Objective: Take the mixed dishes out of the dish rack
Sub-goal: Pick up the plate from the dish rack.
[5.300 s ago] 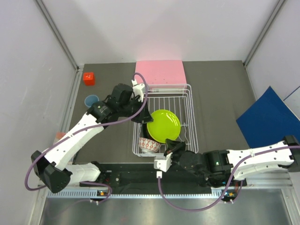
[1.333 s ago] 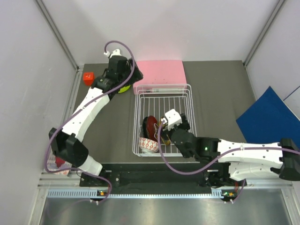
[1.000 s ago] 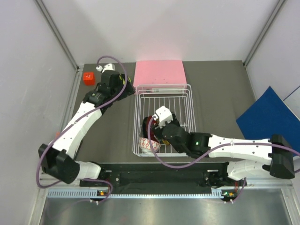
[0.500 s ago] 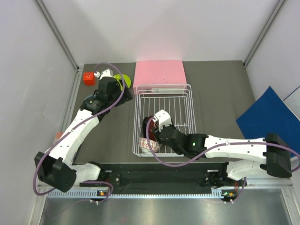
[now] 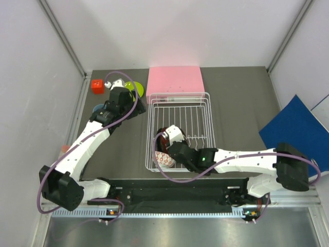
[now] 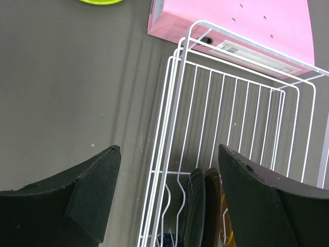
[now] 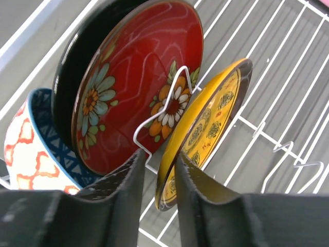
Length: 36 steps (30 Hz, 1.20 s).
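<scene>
The white wire dish rack (image 5: 203, 110) holds a black-and-red flowered plate (image 7: 139, 87), a yellow-amber patterned plate (image 7: 211, 123) and a small bowl (image 7: 31, 144), red-white outside and blue inside, all at its near left end. My right gripper (image 7: 159, 180) reaches into the rack (image 7: 288, 128) and has closed down on the yellow-amber plate's lower rim. The lime green plate (image 5: 135, 88) lies on the table left of the rack. A light blue cup (image 5: 97, 109) stands farther left. Over the table by the rack's left edge, my left gripper (image 6: 169, 175) hangs open and empty.
A flat pink box (image 5: 175, 81) lies against the rack's far end. A small red cube (image 5: 97, 86) sits at the far left corner. A blue sheet (image 5: 295, 128) leans at the right. White walls close in the table on three sides.
My right gripper slid left along the rack onto the yellow-amber plate and its jaws are now a little wider, around the rim. The left arm moved the lime green plate from the rack to the table and let it go.
</scene>
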Each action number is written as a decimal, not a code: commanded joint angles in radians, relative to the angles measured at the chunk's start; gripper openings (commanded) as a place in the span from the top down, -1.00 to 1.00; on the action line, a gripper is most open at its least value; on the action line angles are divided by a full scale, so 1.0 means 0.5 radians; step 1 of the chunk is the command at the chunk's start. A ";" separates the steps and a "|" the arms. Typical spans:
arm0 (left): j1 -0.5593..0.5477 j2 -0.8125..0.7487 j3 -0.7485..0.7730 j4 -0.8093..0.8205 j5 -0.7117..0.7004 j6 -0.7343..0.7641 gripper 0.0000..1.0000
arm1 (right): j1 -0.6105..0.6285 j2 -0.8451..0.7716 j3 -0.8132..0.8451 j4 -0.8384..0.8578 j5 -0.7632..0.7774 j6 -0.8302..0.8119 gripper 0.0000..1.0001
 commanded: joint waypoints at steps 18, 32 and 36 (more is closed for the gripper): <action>-0.002 0.003 -0.036 0.126 0.025 -0.001 -0.60 | 0.087 -0.226 0.275 -0.362 0.301 -0.135 1.00; -0.002 0.033 0.056 0.111 0.113 0.054 -0.59 | 0.317 -0.741 0.076 -0.140 0.378 -1.010 1.00; -0.005 0.085 0.172 0.046 0.258 0.134 -0.55 | 0.394 -0.928 -0.157 0.017 0.403 -1.383 1.00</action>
